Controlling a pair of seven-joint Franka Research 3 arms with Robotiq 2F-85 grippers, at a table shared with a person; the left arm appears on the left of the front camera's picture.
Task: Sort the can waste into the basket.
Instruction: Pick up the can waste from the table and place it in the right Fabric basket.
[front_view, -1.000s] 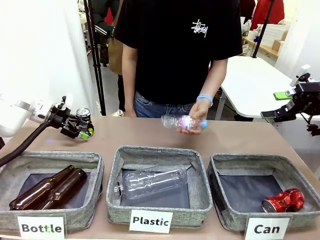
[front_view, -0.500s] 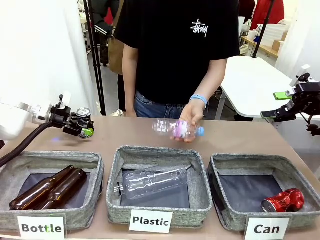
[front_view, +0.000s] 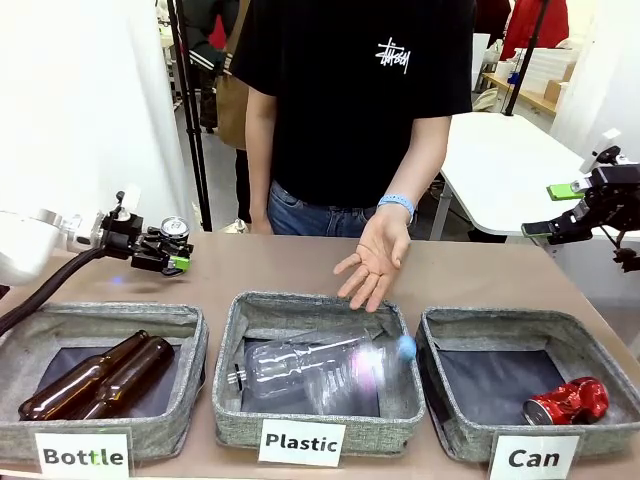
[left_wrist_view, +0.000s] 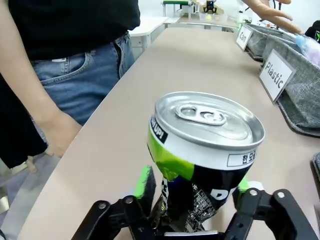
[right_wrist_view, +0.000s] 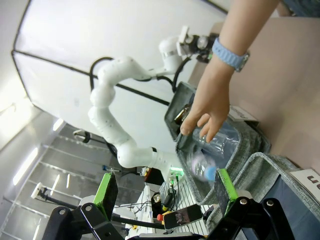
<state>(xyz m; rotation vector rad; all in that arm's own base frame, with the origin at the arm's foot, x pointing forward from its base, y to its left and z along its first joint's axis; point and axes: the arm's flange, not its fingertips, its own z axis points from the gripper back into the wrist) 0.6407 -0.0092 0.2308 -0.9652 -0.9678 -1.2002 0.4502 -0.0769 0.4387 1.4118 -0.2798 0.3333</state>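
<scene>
A dark crushed can (left_wrist_view: 202, 150) with a silver top and yellow-green marks sits between my left gripper's (left_wrist_view: 195, 200) green pads, which press on its dented body. In the front view this gripper (front_view: 168, 255) hovers at the table's far left with the can (front_view: 175, 229). A shiny red crushed can (front_view: 567, 400) lies in the grey basket (front_view: 500, 318) labelled "Can" at the front right. My right gripper (front_view: 570, 210) hangs open and empty in the air beyond the table's right edge, its fingers spread wide in its own view (right_wrist_view: 165, 197).
A person stands at the far side, one open hand (front_view: 375, 260) over the "Plastic" bin (front_view: 228, 350). A clear bottle (front_view: 310, 365) lies there and a blurred one (front_view: 375, 365) drops in. Two brown bottles (front_view: 100, 375) lie in the "Bottle" bin (front_view: 100, 312).
The person's hand let go of the plastic bottle, which falls into the Plastic bin. My left gripper's jaws drew in on the dark can and shifted slightly right. The right arm stayed still.
</scene>
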